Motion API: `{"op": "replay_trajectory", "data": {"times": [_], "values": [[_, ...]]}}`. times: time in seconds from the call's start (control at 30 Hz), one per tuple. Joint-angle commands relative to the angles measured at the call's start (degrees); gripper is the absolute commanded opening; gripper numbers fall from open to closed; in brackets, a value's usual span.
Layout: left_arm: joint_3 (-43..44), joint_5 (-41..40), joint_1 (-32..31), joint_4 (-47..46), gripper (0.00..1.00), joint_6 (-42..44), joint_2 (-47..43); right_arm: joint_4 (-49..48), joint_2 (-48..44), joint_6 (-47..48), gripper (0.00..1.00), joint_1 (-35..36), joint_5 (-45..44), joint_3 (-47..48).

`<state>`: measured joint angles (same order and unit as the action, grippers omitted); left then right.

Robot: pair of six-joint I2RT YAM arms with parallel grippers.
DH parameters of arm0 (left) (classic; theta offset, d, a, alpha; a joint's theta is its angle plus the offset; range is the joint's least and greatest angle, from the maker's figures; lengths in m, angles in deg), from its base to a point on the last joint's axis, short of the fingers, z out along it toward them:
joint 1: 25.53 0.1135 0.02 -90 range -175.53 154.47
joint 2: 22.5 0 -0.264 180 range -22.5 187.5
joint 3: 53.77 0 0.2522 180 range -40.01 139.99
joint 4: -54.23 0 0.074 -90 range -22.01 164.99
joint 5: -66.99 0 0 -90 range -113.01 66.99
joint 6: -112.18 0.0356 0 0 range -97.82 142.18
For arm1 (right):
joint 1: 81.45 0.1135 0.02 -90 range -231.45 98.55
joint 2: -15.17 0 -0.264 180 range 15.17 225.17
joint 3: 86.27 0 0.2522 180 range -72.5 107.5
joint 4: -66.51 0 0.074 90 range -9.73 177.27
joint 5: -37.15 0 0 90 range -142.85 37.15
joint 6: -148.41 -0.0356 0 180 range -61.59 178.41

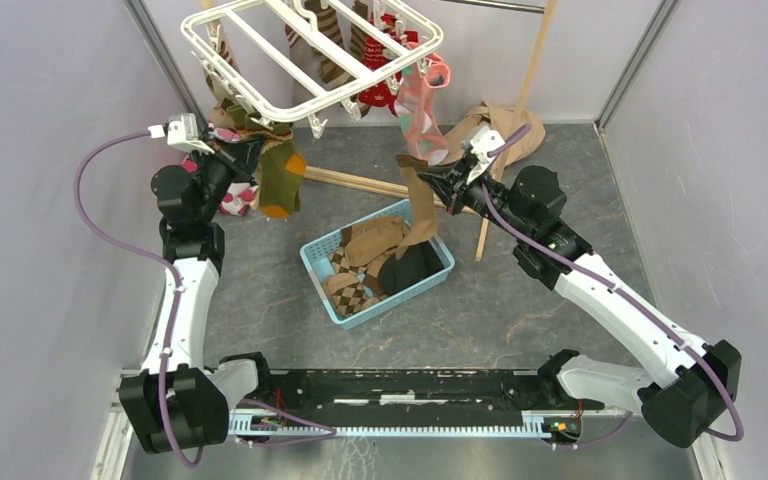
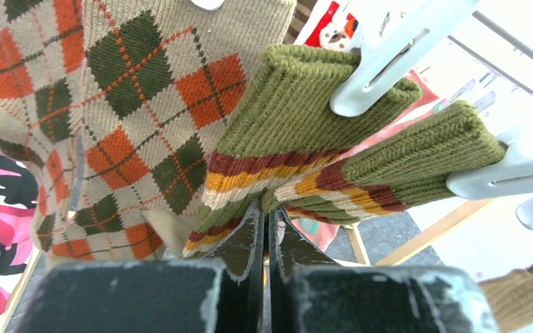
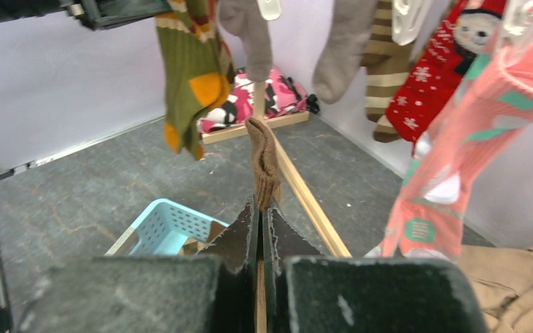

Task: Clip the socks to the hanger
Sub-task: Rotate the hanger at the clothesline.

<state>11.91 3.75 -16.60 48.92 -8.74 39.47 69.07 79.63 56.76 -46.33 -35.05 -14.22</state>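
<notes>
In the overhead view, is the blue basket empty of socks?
No, the blue basket holds several tan and argyle socks piled inside it.

Socks (image 2: 298,104) ribbed matt knit; hanger clip (image 2: 388,59) glossy white plastic; basket (image 1: 315,280) perforated plastic

No lettering, label, brand mark or number is showing clearly enough to be read in any of the three views. The nearest thing to a sign is the red sock (image 3: 430,97), hanging at about one o'clock in the right wrist view. It is displaying a snowman figure and white snowflakes rather than letters.
</notes>
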Motion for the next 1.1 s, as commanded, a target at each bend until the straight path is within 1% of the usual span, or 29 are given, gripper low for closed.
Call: {"op": "replay_trajectory", "data": {"times": [0.0,0.27,0.57,0.67,0.7,0.77,1.07], "values": [[-0.1,2.1,0.3,-2.7,0.02,-2.9,-1.5,-0.9,0.0,0.2,0.01,-0.3,-7.1,2.9],[-0.3,0.8,0.2,0.1,0.02,-2.4,-2.6,-1.3,-0.1,-0.2,0.00,-0.3,-7.1,2.0],[-1.8,1.0,0.2,1.2,0.03,-4.6,-4.7,-1.3,0.0,0.1,0.00,-0.2,-6.8,1.6],[-1.9,1.2,0.2,1.7,0.06,-5.7,-5.2,-1.4,-0.1,0.0,0.00,-0.2,-6.4,1.5],[-2.0,1.4,0.2,1.8,0.08,-6.4,-5.4,-1.5,0.0,-0.1,0.00,-0.2,-6.1,1.5],[-2.3,1.5,0.2,1.8,0.10,-7.2,-5.7,-1.7,0.3,-0.6,0.01,-0.3,-5.1,1.6],[-2.9,2.2,0.2,2.8,0.24,-9.8,-7.5,-4.6,5.0,-6.0,0.00,-0.1,2.2,3.1]]}}
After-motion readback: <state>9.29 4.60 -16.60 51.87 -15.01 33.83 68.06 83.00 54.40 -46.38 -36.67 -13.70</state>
